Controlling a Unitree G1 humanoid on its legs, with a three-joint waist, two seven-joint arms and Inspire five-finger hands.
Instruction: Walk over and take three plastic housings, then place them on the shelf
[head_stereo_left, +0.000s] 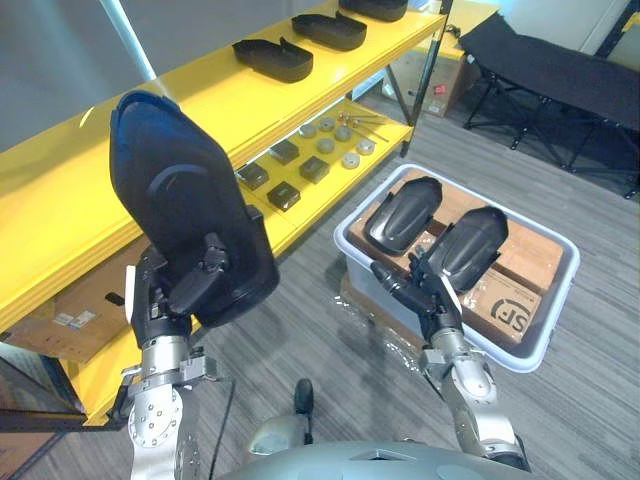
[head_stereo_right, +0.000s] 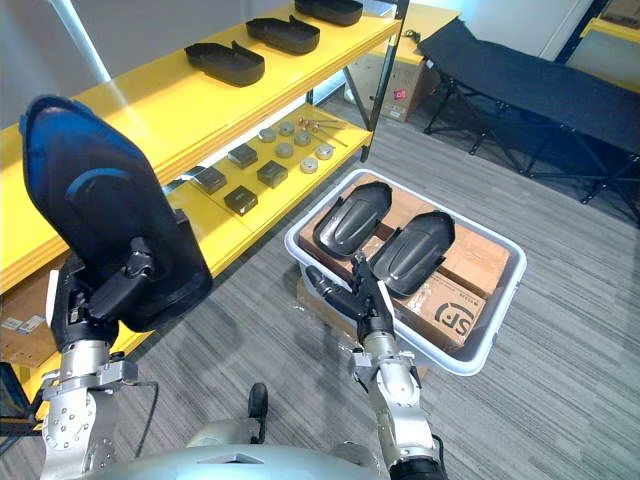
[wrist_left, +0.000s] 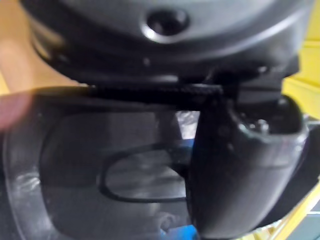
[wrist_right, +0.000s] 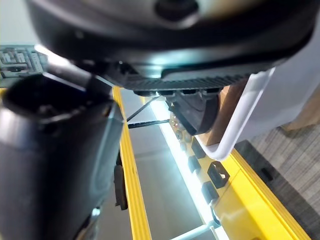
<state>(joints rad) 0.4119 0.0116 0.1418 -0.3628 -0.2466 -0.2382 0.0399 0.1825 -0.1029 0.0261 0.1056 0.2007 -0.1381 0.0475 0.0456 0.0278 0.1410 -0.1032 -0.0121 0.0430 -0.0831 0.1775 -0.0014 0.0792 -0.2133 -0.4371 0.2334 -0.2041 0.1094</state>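
Three housings (head_stereo_left: 272, 58) lie on the yellow shelf (head_stereo_left: 60, 200) in the left eye view, and the left hand (head_stereo_left: 165, 295) curls round the foot of a fourth housing (head_stereo_left: 180, 200), held upright and high, likely to clear the shelf's edge. Right eye view: the right hand (head_stereo_right: 365, 305), fingers straight and spread, reaches to the white bin (head_stereo_right: 500, 305) where two more housings (head_stereo_right: 420, 255) lie. Left wrist view: the thumb (wrist_left: 240, 170) clamps the held housing's face. Right wrist view: the bin's rim sits close ahead, nothing grasped

The floor (head_stereo_left: 600, 400) is covered in grey striped carpet. A yellow shelf (head_stereo_left: 60, 200) is set along a grey wall (head_stereo_left: 50, 50). A black folding cot (head_stereo_left: 570, 70) is seen at the far side, with a cardboard box (head_stereo_left: 440, 92) near it.
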